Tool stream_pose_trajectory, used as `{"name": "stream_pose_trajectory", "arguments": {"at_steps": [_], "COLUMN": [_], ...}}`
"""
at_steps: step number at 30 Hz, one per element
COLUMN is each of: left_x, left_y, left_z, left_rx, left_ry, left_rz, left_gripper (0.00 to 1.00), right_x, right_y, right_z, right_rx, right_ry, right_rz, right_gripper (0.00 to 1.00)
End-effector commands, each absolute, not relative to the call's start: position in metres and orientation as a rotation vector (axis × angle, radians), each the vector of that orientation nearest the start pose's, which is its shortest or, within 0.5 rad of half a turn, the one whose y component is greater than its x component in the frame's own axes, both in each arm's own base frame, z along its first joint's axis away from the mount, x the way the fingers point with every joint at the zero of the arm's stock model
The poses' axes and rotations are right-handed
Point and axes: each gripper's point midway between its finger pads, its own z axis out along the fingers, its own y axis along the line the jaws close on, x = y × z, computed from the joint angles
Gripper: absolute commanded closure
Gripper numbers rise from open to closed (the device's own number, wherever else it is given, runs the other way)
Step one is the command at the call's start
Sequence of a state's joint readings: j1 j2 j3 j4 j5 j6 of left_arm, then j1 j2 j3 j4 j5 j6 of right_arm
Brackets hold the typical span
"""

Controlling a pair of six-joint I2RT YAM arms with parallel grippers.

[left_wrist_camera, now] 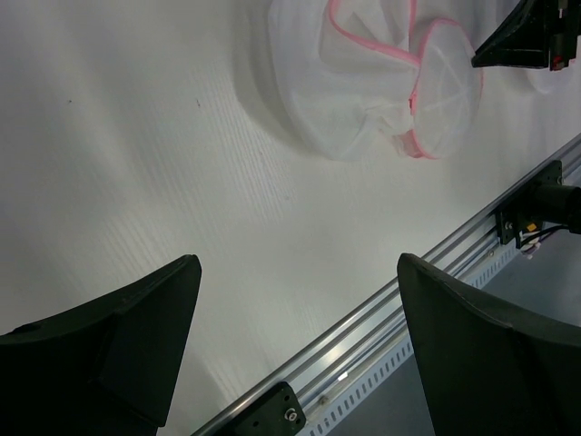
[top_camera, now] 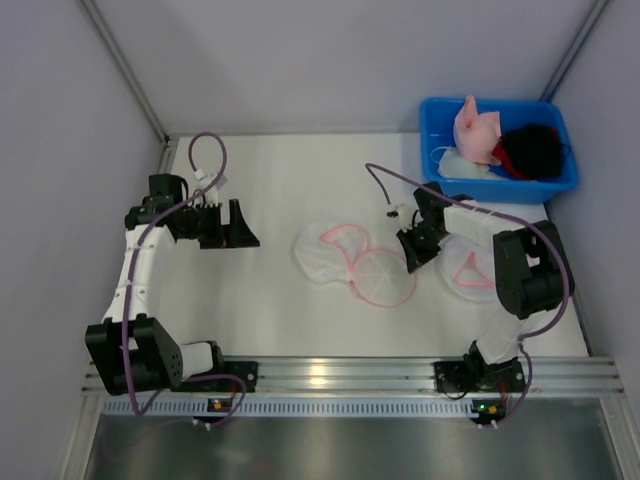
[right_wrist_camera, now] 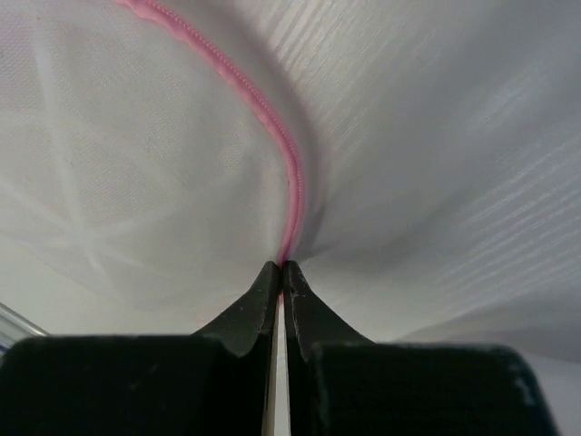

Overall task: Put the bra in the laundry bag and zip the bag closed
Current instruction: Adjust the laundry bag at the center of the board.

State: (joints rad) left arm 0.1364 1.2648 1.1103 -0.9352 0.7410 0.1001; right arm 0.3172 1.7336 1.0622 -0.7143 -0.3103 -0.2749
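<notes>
A white mesh laundry bag (top_camera: 328,252) with pink zip trim lies crumpled at mid-table, its round flap (top_camera: 385,278) folded out to the right. My right gripper (top_camera: 408,262) is at the flap's right edge. In the right wrist view that gripper (right_wrist_camera: 280,268) is shut on the bag's pink trim (right_wrist_camera: 291,173), with mesh (right_wrist_camera: 136,163) spread beyond it. A pink bra (top_camera: 476,130) sits in the blue bin at back right. My left gripper (top_camera: 248,232) hovers open and holds nothing, left of the bag (left_wrist_camera: 363,82); in its wrist view this gripper (left_wrist_camera: 300,263) frames bare table.
The blue bin (top_camera: 436,120) also holds a black and red garment (top_camera: 530,150) and white fabric (top_camera: 462,165). A second mesh bag (top_camera: 472,268) lies under my right arm. The aluminium rail (top_camera: 330,375) runs along the near edge, and grey walls enclose the table.
</notes>
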Motion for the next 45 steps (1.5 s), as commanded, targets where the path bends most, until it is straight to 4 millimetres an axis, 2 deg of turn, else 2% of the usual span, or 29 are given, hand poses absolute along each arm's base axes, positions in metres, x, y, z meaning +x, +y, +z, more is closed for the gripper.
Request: {"name": "stream_pose_trajectory", "arguments": {"at_steps": [1,5,7,8,10,11,12,13,15,16,17,18,20,21,23,24,27,29,30,31,32,33,35,38,39,41,42,44,45], "left_x": [0.270,0.274,0.276,0.279,0.283,0.285,0.287,0.289,0.291,0.292,0.293,0.293,0.293,0.294,0.295,0.295,0.296,0.298,0.298,0.299,0.299,0.300,0.299,0.297,0.295,0.293,0.289,0.286,0.282], "left_y": [-0.078,-0.074,-0.074,-0.072,-0.071,-0.070,-0.070,-0.070,-0.070,-0.069,-0.068,-0.067,-0.065,-0.064,-0.060,-0.059,-0.051,-0.041,-0.039,-0.037,-0.030,-0.030,-0.022,-0.016,-0.015,-0.012,-0.013,-0.010,-0.011], "left_z": [0.194,0.191,0.186,0.187,0.184,0.186,0.186,0.184,0.185,0.183,0.183,0.182,0.180,0.180,0.181,0.183,0.189,0.193,0.196,0.197,0.197,0.199,0.199,0.198,0.195,0.187,0.179,0.168,0.159], "left_rx": [0.220,0.174,0.131,0.119,0.074,0.063,0.058,0.050,0.005,-0.002,-0.012,-0.022,-0.045,-0.060,-0.091,-0.106,-0.162,-0.211,-0.227,-0.245,-0.278,-0.291,-0.327,-0.340,-0.339,-0.342,-0.345,-0.356,-0.368], "left_ry": [2.394,2.414,2.443,2.442,2.466,2.465,2.465,2.471,2.477,2.483,2.484,2.487,2.488,2.487,2.472,2.463,2.417,2.384,2.366,2.356,2.345,2.334,2.322,2.318,2.324,2.345,2.366,2.398,2.420], "left_rz": [-0.832,-0.804,-0.816,-0.813,-0.823,-0.826,-0.832,-0.841,-0.864,-0.869,-0.869,-0.877,-0.896,-0.904,-0.942,-0.964,-1.030,-1.054,-1.083,-1.097,-1.098,-1.119,-1.115,-1.084,-1.069,-1.034,-1.030,-1.003,-1.003], "left_gripper": [0.05,0.04,0.04,0.04,0.04,0.04,0.04,0.04,0.04,0.04,0.04,0.04,0.04,0.04,0.04,0.04,0.03,0.03,0.03,0.03,0.03,0.03,0.03,0.03,0.04,0.04,0.05,0.06,0.07], "right_x": [0.280,0.290,0.291,0.297,0.289,0.292,0.289,0.277,0.271,0.261,0.260,0.251,0.241,0.228,0.216,0.201,0.178,0.169,0.163,0.162,0.160,0.160,0.165,0.185,0.205,0.237,0.264,0.303,0.325], "right_y": [0.151,0.172,0.185,0.193,0.213,0.222,0.230,0.248,0.268,0.285,0.296,0.311,0.331,0.344,0.363,0.376,0.407,0.425,0.438,0.445,0.454,0.461,0.472,0.473,0.465,0.455,0.442,0.425,0.414], "right_z": [0.076,0.141,0.160,0.177,0.182,0.193,0.194,0.191,0.202,0.199,0.208,0.204,0.212,0.210,0.203,0.197,0.186,0.186,0.179,0.179,0.184,0.179,0.188,0.203,0.212,0.214,0.212,0.200,0.182], "right_rx": [-0.873,-0.866,-0.895,-0.914,-0.988,-1.021,-1.054,-1.130,-1.200,-1.258,-1.259,-1.306,-1.341,-1.393,-1.442,-1.498,-1.583,-1.601,-1.620,-1.618,-1.598,-1.590,-1.563,-1.481,-1.424,-1.298,-1.240,-1.214,-1.192], "right_ry": [2.641,2.475,2.435,2.388,2.387,2.353,2.348,2.346,2.302,2.296,2.272,2.271,2.242,2.229,2.211,2.198,2.146,2.114,2.098,2.093,2.090,2.101,2.071,2.046,2.037,2.079,2.095,2.081,2.115], "right_rz": [0.578,0.685,0.704,0.705,0.716,0.707,0.700,0.708,0.711,0.733,0.758,0.786,0.856,0.888,0.941,0.965,1.010,1.047,1.067,1.083,1.123,1.138,1.168,1.162,1.143,1.085,1.035,0.875,0.798], "right_gripper": [1.00,1.00,1.00,1.00,1.00,1.00,1.00,1.00,1.00,1.00,1.00,1.00,1.00,0.98,0.94,0.92,0.87,0.83,0.82,0.79,0.63,0.52,0.42,0.37,0.37,0.37,0.37,0.36,0.36]}}
